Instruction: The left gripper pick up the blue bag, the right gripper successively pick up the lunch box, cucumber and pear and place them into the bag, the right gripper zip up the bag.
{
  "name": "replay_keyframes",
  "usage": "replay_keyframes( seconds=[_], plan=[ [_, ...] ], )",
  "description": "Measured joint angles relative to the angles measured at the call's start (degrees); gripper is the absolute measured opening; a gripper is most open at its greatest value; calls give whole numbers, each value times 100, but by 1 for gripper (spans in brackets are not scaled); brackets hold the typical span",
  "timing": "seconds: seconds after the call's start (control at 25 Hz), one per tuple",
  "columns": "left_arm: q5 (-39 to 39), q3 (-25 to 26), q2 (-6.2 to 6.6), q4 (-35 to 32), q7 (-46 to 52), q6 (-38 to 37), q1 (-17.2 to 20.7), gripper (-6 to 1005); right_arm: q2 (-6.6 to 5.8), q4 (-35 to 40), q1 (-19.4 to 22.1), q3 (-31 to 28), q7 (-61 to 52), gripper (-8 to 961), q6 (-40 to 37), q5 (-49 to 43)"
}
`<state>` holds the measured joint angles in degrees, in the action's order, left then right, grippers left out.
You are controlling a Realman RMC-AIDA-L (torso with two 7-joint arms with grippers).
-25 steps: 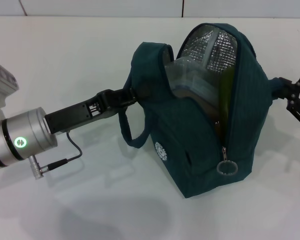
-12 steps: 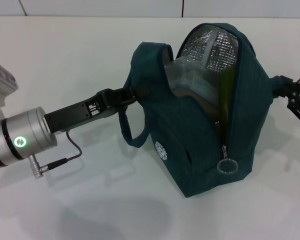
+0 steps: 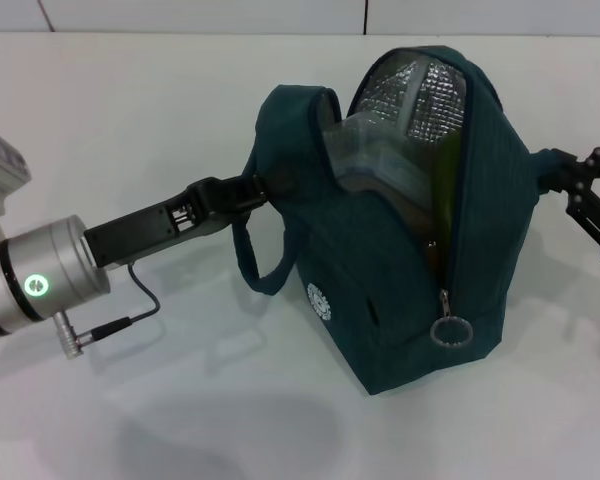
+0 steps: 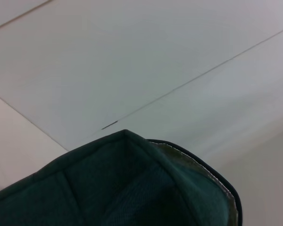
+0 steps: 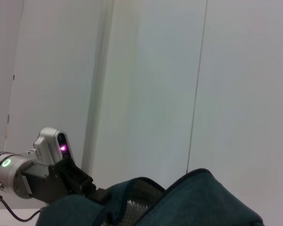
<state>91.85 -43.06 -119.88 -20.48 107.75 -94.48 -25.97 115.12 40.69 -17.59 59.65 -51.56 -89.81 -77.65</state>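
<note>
The blue bag [image 3: 400, 270] stands open on the white table, its foil lining showing at the top. My left gripper [image 3: 254, 190] is shut on the bag's upper left side and holds it up. The lunch box [image 3: 375, 160] sits tilted inside the bag. A green strip of the cucumber [image 3: 446, 190] shows beside it, along the zipper edge. The pear is hidden. The zipper pull ring [image 3: 449, 331] hangs low on the bag's front. My right gripper [image 3: 580, 185] is shut on the bag's right side, partly cut by the picture's edge. The bag shows at the bottom of the left wrist view [image 4: 132, 188] and in the right wrist view [image 5: 188, 202].
The white table [image 3: 130, 120] runs around the bag, with a wall seam behind. The left arm's cable [image 3: 130, 315] hangs under its wrist. The right wrist view shows the left arm [image 5: 37, 172] beyond the bag.
The bag and left arm have shifted slightly left. The right gripper has moved a little with the bag.
</note>
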Motion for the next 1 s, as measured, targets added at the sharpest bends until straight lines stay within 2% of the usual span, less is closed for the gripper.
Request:
replay_keyframes(
  seconds=[0.6,0.76,0.88,1.0],
  plan=[
    [-1,0,1,0,1,44,40,50,-9,-79,117,-32,163,107,-327,-4],
    [-1,1,7,0,-6,44,40,50,-14,-134,177,-186,356,247,-631,46],
    [-1,1,11,-9,-15,48,40,50,-16,-343,185,-515,527,360,-1152,227],
    [-1,0,16,-16,-16,62,40,50,-70,-420,186,-711,564,488,-1626,226]
  ],
)
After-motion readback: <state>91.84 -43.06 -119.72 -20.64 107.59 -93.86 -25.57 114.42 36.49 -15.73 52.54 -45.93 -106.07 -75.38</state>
